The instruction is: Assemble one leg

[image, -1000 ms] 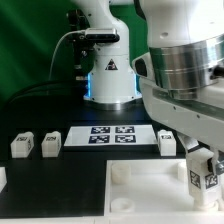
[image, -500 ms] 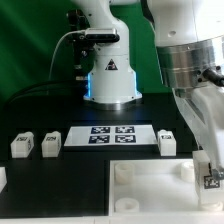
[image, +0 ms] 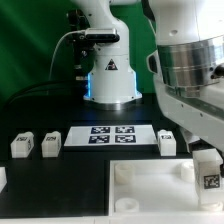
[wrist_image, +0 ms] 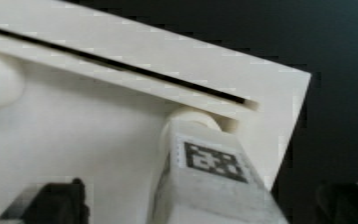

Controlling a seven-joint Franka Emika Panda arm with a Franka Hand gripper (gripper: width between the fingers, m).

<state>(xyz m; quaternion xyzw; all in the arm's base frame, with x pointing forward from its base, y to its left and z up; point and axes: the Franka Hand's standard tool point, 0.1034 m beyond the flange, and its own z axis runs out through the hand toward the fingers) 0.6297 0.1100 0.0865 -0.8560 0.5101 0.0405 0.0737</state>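
Note:
A small white leg (image: 208, 172) with a black-and-white tag stands upright at the corner of the white tray-like top (image: 150, 185) that lies on the exterior view's right. In the wrist view the leg (wrist_image: 208, 165) sits in a round corner socket of the top (wrist_image: 87, 110). My gripper (image: 207, 158) is right above it. Its dark fingers straddle the leg in the wrist view (wrist_image: 202, 205), with a gap showing on each side. The jaws look open.
Three more white legs lie on the black table: two on the exterior view's left (image: 22, 145) (image: 50, 143) and one on the right (image: 168, 142). The marker board (image: 111, 134) lies between them. The robot base (image: 108, 80) stands behind.
The jaws have opened wider over the corner of the top. The leg went a little to the exterior view's right and stays at that corner.

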